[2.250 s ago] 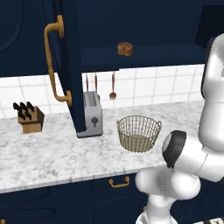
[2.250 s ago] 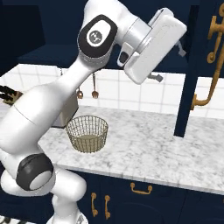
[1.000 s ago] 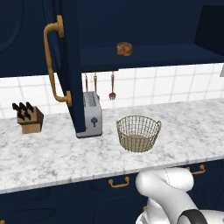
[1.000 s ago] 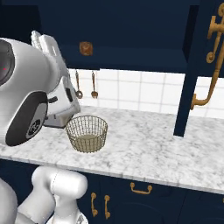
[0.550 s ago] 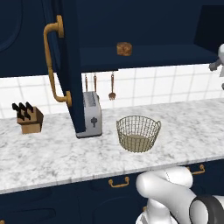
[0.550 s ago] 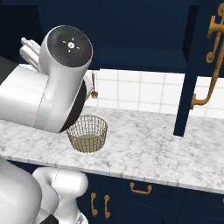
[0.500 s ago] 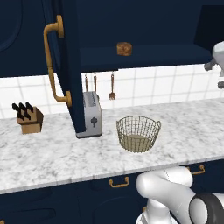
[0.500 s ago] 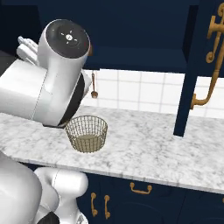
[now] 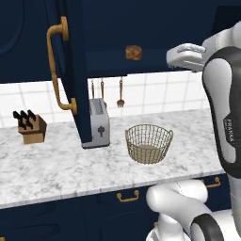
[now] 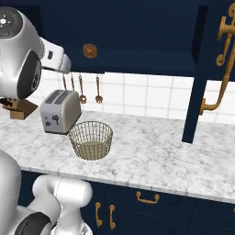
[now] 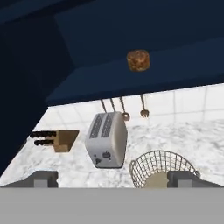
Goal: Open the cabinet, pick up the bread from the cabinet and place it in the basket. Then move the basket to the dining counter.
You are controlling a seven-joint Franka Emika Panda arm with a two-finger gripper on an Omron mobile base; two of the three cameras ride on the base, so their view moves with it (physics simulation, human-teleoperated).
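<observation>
On cabinet [image 9: 70, 70] shelf: bread [image 9: 133, 52], small brown rounded bun.

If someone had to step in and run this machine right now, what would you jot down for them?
Tool: open, holding nothing, raised in front of the open cabinet and facing its shelf.
Bread: on the cabinet shelf, untouched.
Basket: empty, on the marbled counter to the right of the toaster.
Done: cabinet door is open.
Left: grasp the bread, put it in the basket, then carry the basket to the dining counter.
</observation>
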